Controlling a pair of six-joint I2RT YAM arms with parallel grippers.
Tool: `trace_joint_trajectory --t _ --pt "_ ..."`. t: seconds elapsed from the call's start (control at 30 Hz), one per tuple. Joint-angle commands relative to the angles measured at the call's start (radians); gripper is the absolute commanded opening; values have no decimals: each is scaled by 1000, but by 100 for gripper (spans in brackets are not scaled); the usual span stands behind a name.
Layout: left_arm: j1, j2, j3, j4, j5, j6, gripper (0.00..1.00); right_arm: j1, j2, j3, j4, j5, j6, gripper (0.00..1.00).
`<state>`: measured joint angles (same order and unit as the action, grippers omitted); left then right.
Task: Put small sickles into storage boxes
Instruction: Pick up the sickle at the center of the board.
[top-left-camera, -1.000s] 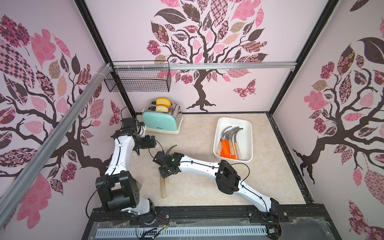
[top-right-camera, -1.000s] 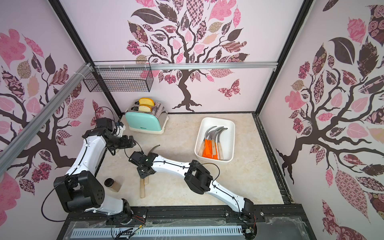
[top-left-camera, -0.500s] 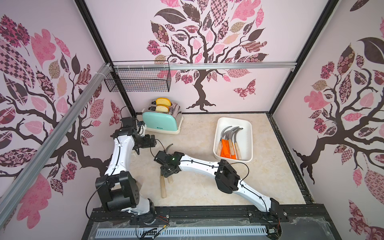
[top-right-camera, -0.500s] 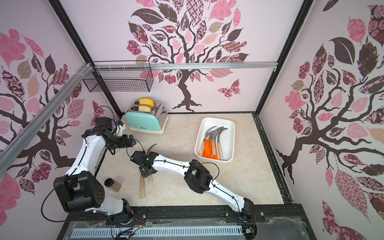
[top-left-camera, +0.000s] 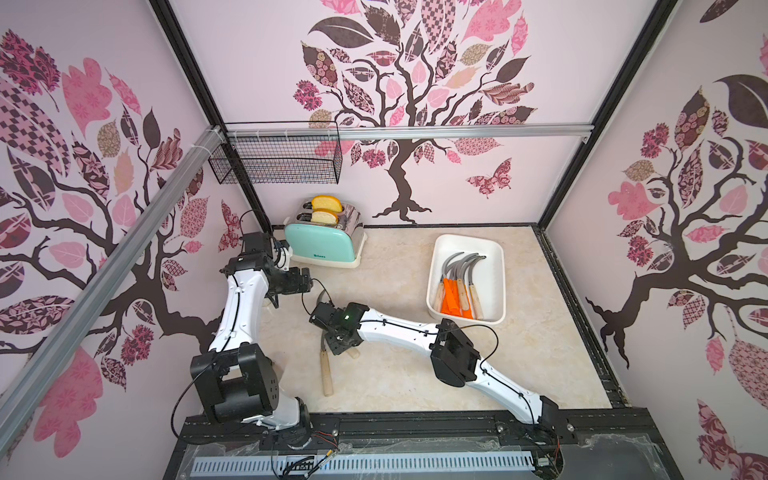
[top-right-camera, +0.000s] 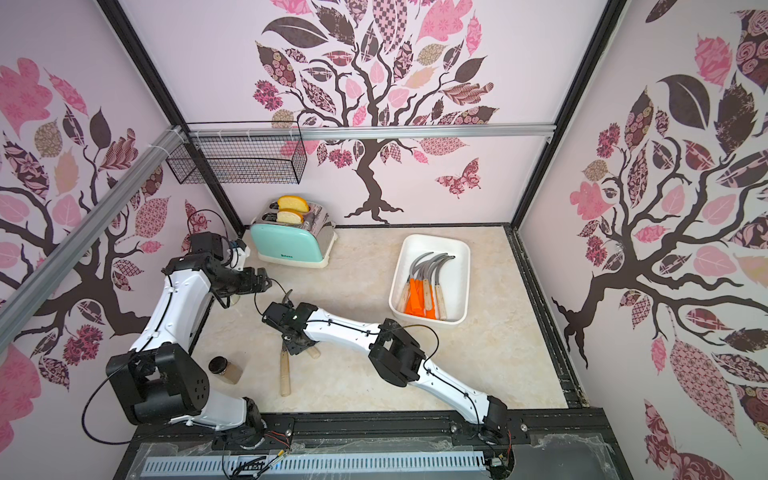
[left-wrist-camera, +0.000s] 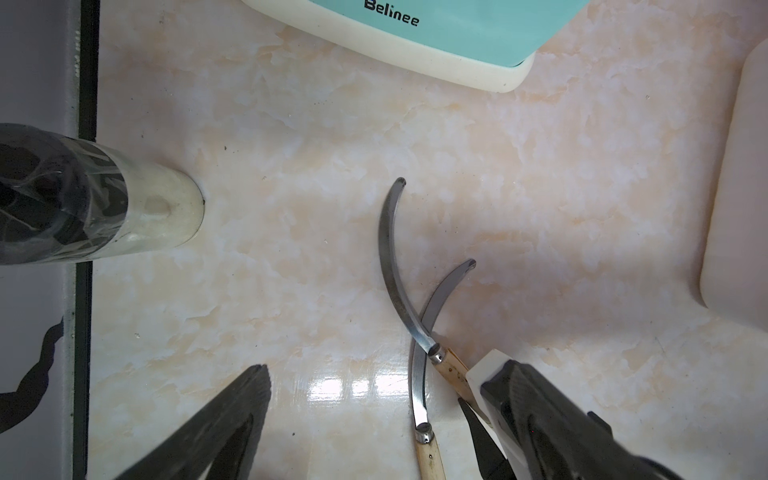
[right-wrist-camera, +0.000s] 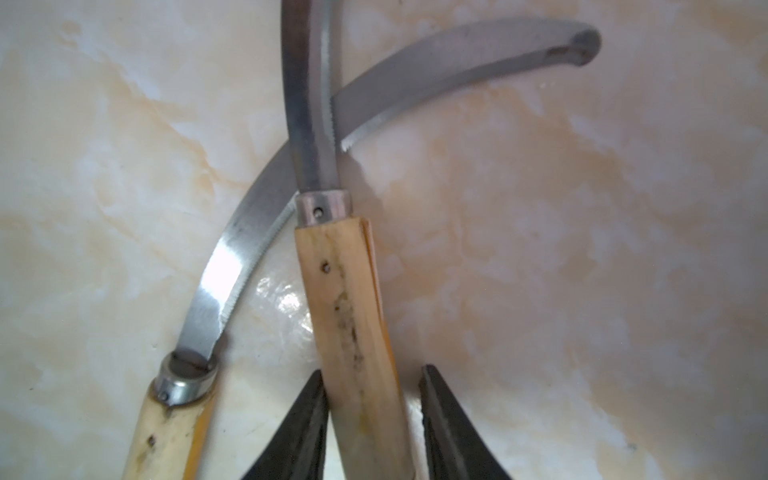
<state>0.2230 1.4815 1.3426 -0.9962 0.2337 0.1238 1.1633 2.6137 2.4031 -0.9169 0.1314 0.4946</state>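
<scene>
Nearest the arm bases, a small brown jar (top-right-camera: 224, 370) with a dark lid sits on the marble-pattern tabletop (top-left-camera: 399, 374), close to the left arm's base. Next out, a loose wooden-handled sickle (top-left-camera: 326, 374) lies flat, handle toward me.

Right gripper (right-wrist-camera: 374, 382) is down over a second wooden-handled sickle (right-wrist-camera: 349, 307). Its fingers straddle the handle: one finger (right-wrist-camera: 307, 424) is against the wood and the other shows a thin gap, so I note them as parted, not clamped. In the right wrist view that sickle's blade lies across the loose one's blade. In both top views its handle butt and blade tip show past the gripper.

Left gripper (left-wrist-camera: 370, 374) hovers a little farther back, fingers spread wide, nothing between them. I see both crossed blades beneath it.

Farther right, well apart from both grippers, the white storage tray (top-left-camera: 496, 286) holds a bundle of sickles (top-left-camera: 457, 291), orange and wooden handles side by side, blades toward the back wall.

At the back stands a mint-green toaster (top-left-camera: 324, 245) with two bread slices. A black wire basket (top-left-camera: 282, 160) hangs on the wall rail above it.
</scene>
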Motion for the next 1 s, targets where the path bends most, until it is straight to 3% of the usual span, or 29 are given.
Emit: trace_joint_trajectory --t 0.0,0.97 --pt "3 3 29 -16 16 2 95 -4 29 23 -65 3 -13 39" --pt "3 17 72 -28 35 -24 95 -2 39 17 -166 12 -94 31"
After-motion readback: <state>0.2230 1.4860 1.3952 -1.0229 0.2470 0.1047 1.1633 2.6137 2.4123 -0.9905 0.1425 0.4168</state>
